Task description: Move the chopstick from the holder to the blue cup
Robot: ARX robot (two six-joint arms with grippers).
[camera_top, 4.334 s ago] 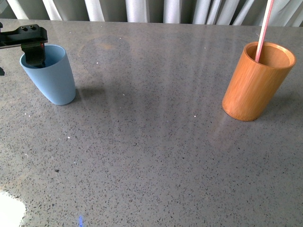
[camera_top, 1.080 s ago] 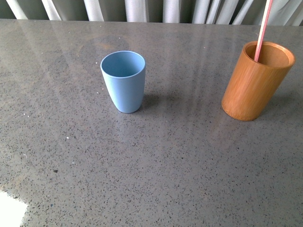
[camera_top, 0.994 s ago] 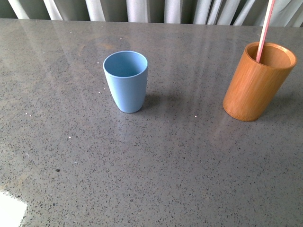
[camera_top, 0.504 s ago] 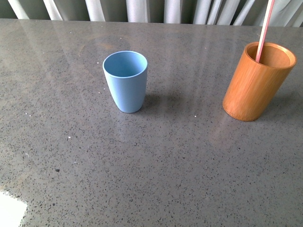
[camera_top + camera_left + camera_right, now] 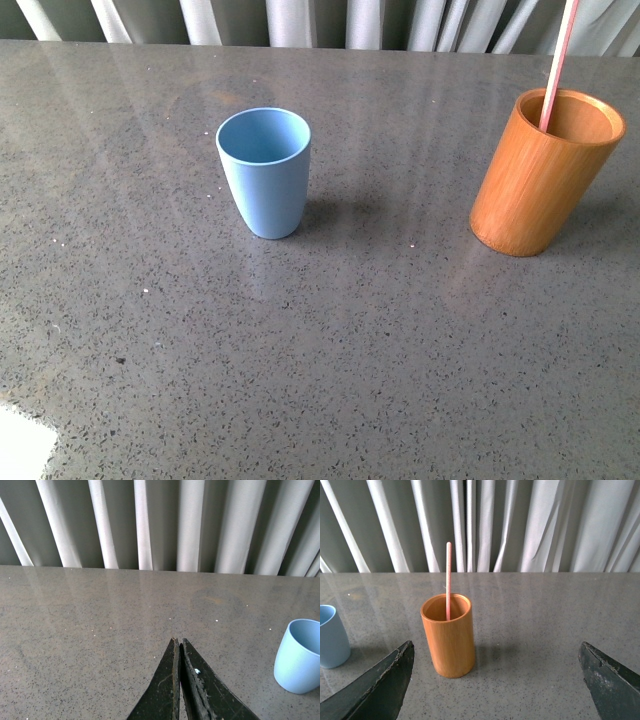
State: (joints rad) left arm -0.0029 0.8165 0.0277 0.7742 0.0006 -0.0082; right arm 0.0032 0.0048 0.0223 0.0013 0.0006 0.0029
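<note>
The light blue cup (image 5: 264, 171) stands upright and empty, left of the table's middle; it also shows in the left wrist view (image 5: 299, 656) and the right wrist view (image 5: 332, 636). At the right stands the orange-brown holder (image 5: 541, 171) (image 5: 448, 635) with one pinkish-red chopstick (image 5: 557, 62) (image 5: 448, 578) leaning in it. Neither arm appears in the front view. My left gripper (image 5: 178, 642) is shut on nothing, with the cup off to its side. My right gripper (image 5: 497, 652) is open wide, pulled back from the holder.
The grey speckled table (image 5: 350, 340) runs back to pale curtains (image 5: 530, 525). A white patch (image 5: 22, 447) lies at the near left corner.
The blue cup has gone from the far left, where the left gripper held its rim, to left of centre, and the gripper has left the front view. In the last second nothing has moved.
</note>
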